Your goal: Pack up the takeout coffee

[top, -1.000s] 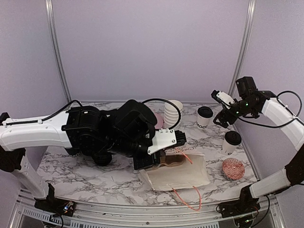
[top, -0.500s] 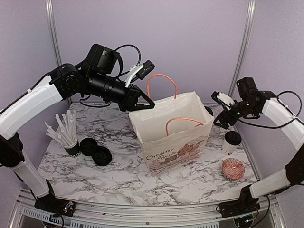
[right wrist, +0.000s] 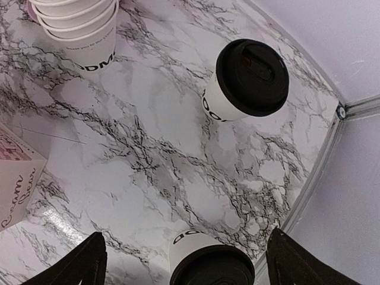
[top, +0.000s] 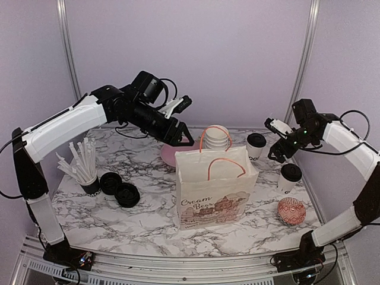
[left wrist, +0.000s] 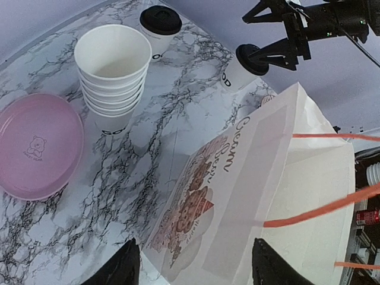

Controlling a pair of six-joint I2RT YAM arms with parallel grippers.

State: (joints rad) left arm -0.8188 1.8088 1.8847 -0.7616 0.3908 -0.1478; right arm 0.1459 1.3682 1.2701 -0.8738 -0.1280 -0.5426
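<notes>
Two takeout coffee cups, white with black lids, stand at the right: one at the back (top: 256, 144) (right wrist: 246, 80) (left wrist: 159, 27), one nearer the front (top: 290, 176) (right wrist: 211, 264) (left wrist: 240, 65). My right gripper (top: 273, 139) (right wrist: 190, 261) hangs open above and between them, its fingers apart over the nearer cup and holding nothing. The white paper bag with pink handles (top: 214, 187) (left wrist: 255, 178) stands upright mid-table, mouth open. Behind and above the bag's left side, my left gripper (top: 185, 122) (left wrist: 196, 270) is open and empty.
A stack of empty white cups (top: 217, 138) (left wrist: 113, 71) and a pink plate (top: 169, 155) (left wrist: 35, 145) sit behind the bag. A cup of wrapped straws (top: 86, 172) and loose black lids (top: 119, 189) are at the left. A pink patterned round object (top: 291, 211) lies front right.
The bag went from lying flat under the left arm to lifted, and now stands on the table. The left gripper has opened, released it and drawn back. The right arm barely moved.
</notes>
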